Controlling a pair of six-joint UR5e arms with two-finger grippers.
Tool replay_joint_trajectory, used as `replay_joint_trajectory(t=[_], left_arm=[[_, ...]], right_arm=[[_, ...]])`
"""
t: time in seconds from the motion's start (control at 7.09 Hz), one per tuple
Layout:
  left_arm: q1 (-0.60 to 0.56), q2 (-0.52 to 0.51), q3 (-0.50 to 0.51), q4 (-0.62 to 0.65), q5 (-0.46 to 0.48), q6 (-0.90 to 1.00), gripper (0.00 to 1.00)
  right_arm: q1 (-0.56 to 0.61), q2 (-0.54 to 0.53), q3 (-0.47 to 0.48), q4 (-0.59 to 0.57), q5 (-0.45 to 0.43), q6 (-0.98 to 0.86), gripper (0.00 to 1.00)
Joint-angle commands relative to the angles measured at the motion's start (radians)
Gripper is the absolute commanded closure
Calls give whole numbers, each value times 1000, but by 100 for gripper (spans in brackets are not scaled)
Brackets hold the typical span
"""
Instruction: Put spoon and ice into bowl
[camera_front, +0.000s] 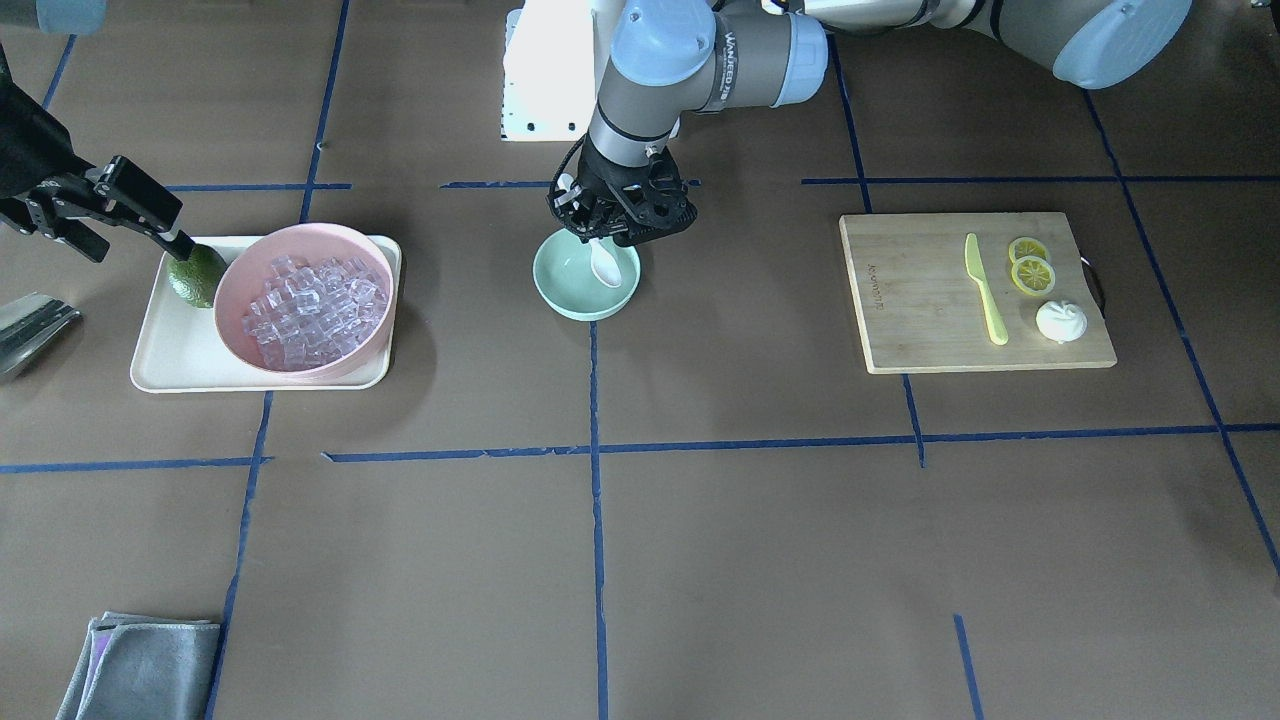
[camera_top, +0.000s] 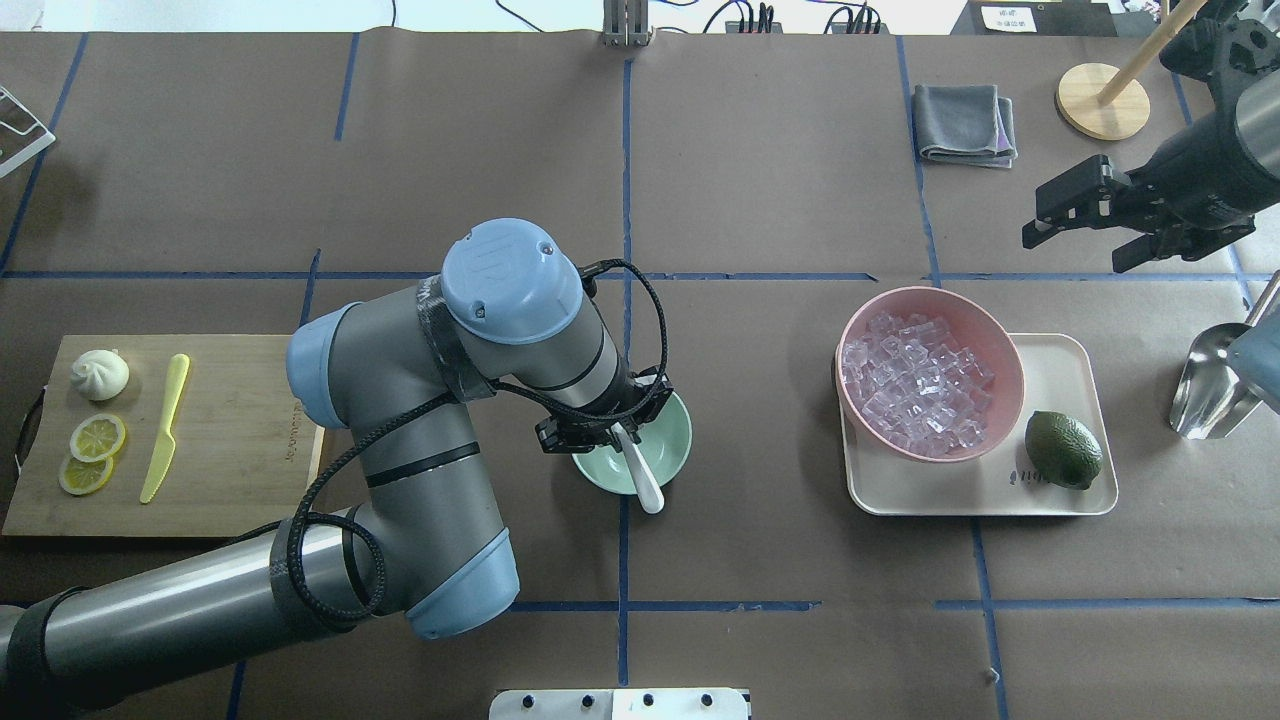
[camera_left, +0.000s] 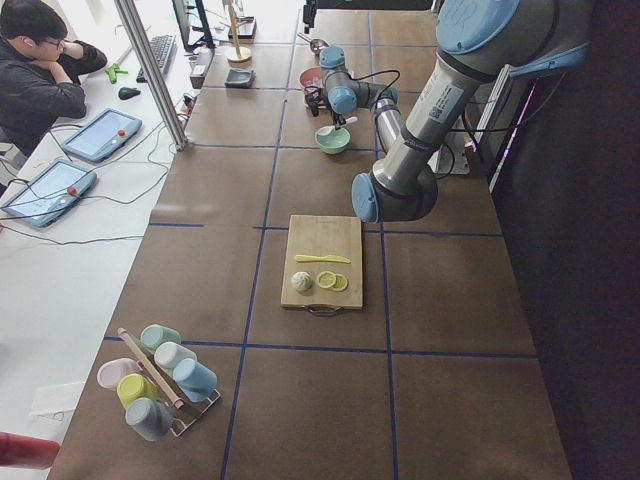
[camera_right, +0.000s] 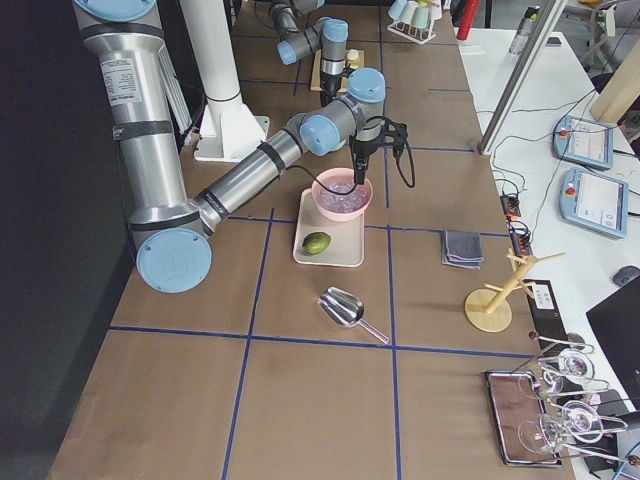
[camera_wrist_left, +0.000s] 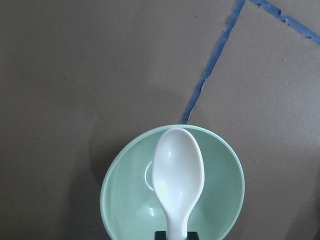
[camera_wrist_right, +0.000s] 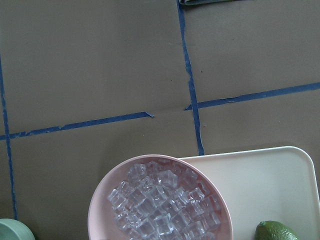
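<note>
The left gripper (camera_front: 612, 232) is found closed on the handle of the spoon (camera_front: 605, 262). The spoon is held over the inside of the bowl (camera_front: 560, 297); contact cannot be determined. The right gripper (camera_top: 1045, 218) is observed empty with fingers apart, raised just beyond the tray's (camera_top: 1060, 370) far right corner. The ice (camera_top: 915, 385) is heaped in the pink bowl (camera_top: 1005, 335) on that tray, well right of the bowl. A lime (camera_top: 1063, 450) is noted beside it.
</note>
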Motion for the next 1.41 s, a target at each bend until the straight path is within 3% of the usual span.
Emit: replay_joint_trajectory(t=[0.0, 0.14, 0.28, 0.85, 1.13, 1.27], left_arm=[[14, 0, 4, 0, 1, -3, 85], [14, -3, 12, -3, 0, -3, 37], [14, -2, 14, -1, 1, -1, 0], [-67, 13, -23, 29, 0, 42, 0], [-124, 161, -252, 205, -33, 243, 0], [-159, 240, -350, 267, -33, 352, 0]], right_arm=[[-21, 11, 2, 4, -18, 10, 0], [-26, 11, 6, 4, -19, 10, 0], [-34, 11, 8, 4, -19, 10, 0], [-147, 41, 14, 5, -127, 105, 0], [-227, 48, 11, 7, -237, 121, 0], [-247, 37, 7, 30, -245, 104, 0]])
